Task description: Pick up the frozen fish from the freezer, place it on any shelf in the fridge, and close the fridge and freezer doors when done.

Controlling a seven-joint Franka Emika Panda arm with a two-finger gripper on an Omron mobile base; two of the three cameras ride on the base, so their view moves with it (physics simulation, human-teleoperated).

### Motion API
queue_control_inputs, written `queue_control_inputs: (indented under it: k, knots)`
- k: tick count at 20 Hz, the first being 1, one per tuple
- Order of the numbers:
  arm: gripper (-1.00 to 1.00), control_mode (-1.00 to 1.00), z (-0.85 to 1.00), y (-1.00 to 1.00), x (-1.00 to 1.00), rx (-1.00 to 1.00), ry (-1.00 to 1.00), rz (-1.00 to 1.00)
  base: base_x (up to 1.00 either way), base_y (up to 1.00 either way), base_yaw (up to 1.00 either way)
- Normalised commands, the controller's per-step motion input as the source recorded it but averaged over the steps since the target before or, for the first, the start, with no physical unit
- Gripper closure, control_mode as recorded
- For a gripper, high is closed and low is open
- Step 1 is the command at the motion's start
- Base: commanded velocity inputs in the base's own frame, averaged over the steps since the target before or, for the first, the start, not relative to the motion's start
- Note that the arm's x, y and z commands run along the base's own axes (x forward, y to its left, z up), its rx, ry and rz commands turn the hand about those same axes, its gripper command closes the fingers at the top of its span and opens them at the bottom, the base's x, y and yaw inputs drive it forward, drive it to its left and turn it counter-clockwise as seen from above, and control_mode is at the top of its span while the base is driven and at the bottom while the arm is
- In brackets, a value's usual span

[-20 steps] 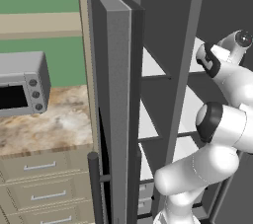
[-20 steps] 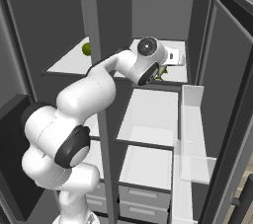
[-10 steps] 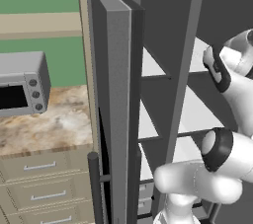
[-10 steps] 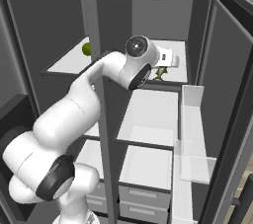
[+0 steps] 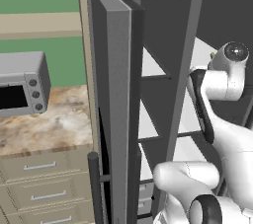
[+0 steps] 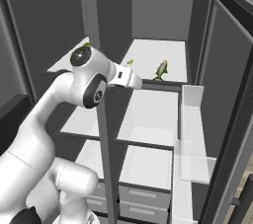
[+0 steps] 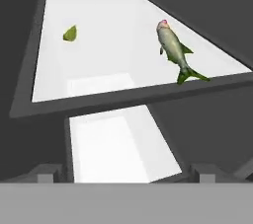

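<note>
— Where did the frozen fish (image 7: 174, 50) lie?

— On the top shelf (image 6: 148, 60) of the fridge (image 6: 197, 25), the wider compartment of the tall grey unit. In the right base view it sat near the shelf's front edge, toward the right side, tail pointing at the edge. In the hand view its tail fin reached almost to the shelf's front lip, and its head pointed toward the far wall.

— And the gripper (image 7: 123, 172)?

— Its two dark fingertips (image 7: 47, 173) stood wide apart at the bottom of the hand view, with nothing between them. The pincer was open and empty. The fish lay ahead of it and up to the right in that view, well apart from the tips and not touched by them.

— Anything else on that shelf?

— A small green leaf-like bit (image 7: 70, 33) lay farther back on the left, apart from the fish.

— Where was the arm?

— In the right base view the white wrist (image 6: 126, 77) sat in front of the shelf edge, left of the fish. Below it were a second white shelf (image 6: 148, 119) and the grey drawers (image 6: 143, 198).

— And the doors?

— Both stood open; the right-hand door (image 6: 232, 94) showed its pale inner bins (image 6: 192, 134), and in the left base view the left-hand door (image 5: 118, 109) stood edge-on beside a counter (image 5: 44, 124) with a toaster oven (image 5: 22, 85).
</note>
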Motion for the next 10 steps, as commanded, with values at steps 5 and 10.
queue_control_inputs:
  k: [5, 10]
  knots:
    - [-1.00, -1.00, -0.53, 0.49, -1.00, 0.14, 0.27, -0.01, 0.00, 0.00, 0.00]
    - [-1.00, -1.00, -0.03, 0.44, -0.56, 0.05, 0.14, 0.34, 0.00, 0.00, 0.00]
